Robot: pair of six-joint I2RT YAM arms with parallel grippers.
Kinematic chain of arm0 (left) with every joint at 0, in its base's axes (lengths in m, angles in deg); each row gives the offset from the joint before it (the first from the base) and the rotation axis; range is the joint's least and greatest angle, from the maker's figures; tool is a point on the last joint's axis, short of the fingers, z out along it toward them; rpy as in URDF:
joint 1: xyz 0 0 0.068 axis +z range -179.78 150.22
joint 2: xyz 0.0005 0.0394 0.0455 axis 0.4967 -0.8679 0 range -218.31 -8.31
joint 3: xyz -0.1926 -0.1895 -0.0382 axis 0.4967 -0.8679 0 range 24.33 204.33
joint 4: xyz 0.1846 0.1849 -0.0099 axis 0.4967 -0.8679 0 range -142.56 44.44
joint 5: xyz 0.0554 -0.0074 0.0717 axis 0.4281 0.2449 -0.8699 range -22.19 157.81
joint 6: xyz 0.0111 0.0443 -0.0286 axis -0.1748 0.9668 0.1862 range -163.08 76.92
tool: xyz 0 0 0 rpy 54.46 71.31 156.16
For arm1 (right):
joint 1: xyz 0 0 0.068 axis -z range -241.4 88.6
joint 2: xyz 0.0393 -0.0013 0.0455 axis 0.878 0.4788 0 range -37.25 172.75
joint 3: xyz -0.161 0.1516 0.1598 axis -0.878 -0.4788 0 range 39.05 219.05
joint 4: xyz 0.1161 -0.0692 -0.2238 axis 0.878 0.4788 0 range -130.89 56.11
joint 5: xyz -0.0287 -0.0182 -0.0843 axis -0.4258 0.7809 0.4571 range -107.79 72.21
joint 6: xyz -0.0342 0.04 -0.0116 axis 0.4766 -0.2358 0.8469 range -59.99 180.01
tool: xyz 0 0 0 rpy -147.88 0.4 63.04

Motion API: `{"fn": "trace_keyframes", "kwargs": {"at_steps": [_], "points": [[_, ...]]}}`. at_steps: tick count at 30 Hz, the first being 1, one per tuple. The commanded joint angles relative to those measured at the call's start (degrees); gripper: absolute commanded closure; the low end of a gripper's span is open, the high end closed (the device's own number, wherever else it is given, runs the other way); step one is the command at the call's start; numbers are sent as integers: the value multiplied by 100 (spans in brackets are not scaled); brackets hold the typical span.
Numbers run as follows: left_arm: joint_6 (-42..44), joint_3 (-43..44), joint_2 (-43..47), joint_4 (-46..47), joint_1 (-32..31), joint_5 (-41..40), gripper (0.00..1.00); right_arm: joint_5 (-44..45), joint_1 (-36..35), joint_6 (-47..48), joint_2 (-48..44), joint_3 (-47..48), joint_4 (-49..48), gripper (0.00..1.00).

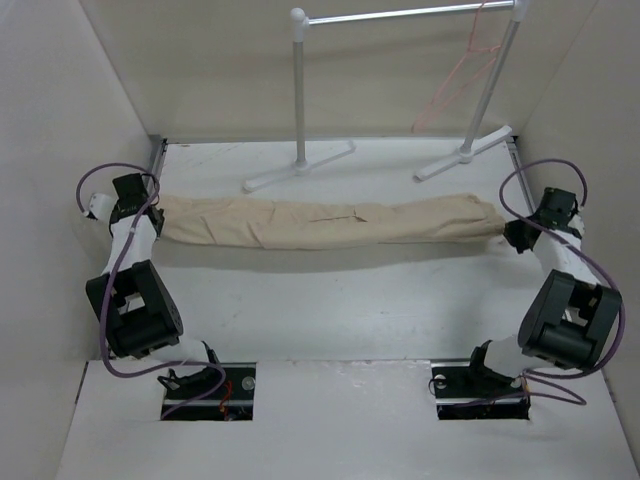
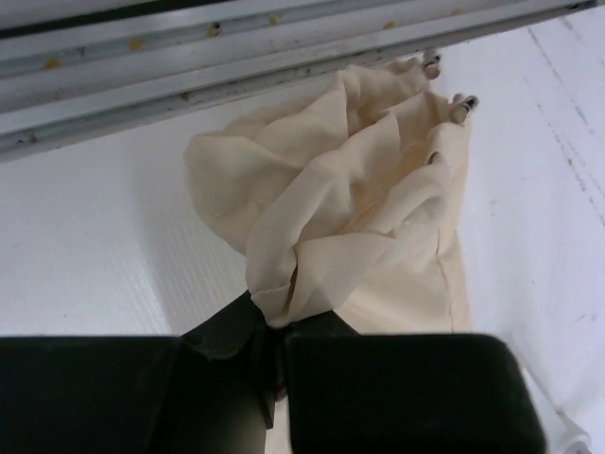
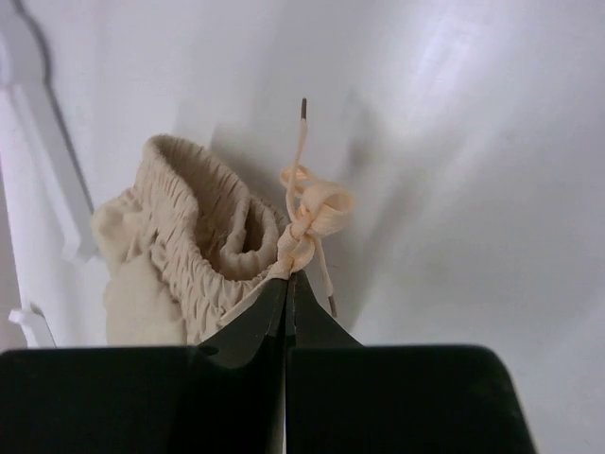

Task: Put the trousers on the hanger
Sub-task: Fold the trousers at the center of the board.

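Note:
The beige trousers [image 1: 320, 222] lie stretched in a long band across the table, reaching from one gripper to the other. At the left end my left gripper [image 1: 150, 222] is shut on a bunched fold of the trousers [image 2: 350, 199]; the black fingers [image 2: 274, 326] pinch the cloth. At the right end my right gripper [image 1: 512, 235] is shut on the trousers at the gathered elastic waistband [image 3: 203, 246], its tips [image 3: 288, 279] closed just under the drawstring knot [image 3: 312, 213]. The thin pink-orange hanger [image 1: 455, 85] hangs from the right end of the rail, behind the trousers.
A white rail stand [image 1: 300, 90] with two splayed feet stands at the back of the table, just beyond the trousers. Side walls close in on both sides. A metal rail [image 2: 236, 57] runs along the table edge beside the left gripper.

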Motion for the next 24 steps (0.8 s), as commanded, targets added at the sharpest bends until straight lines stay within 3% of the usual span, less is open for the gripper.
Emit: {"fn": "trace_keyframes", "kwargs": {"at_steps": [1, 10, 12, 15, 17, 20, 24], "points": [[279, 87, 329, -289, 173, -440, 100, 319, 507, -296, -513, -664, -274, 100], [139, -1099, 812, -359, 208, -519, 98, 116, 1044, -437, -1172, -1791, -222, 97], [121, -1205, 936, -412, 270, -597, 95, 239, 1044, -410, -1401, -1695, -29, 80], [51, -1241, 1146, -499, 279, -554, 71, 511, 965, -270, -1726, -1335, 401, 48], [25, -1162, 1322, -579, 270, -545, 58, 669, 851, -191, -1972, -1097, 630, 36], [42, -890, 1700, -763, 174, -659, 44, 872, 614, -94, -2332, -763, 964, 27], [121, -538, 2061, -992, -212, -835, 39, 1118, 87, 90, -2666, -517, 1141, 28]]}}
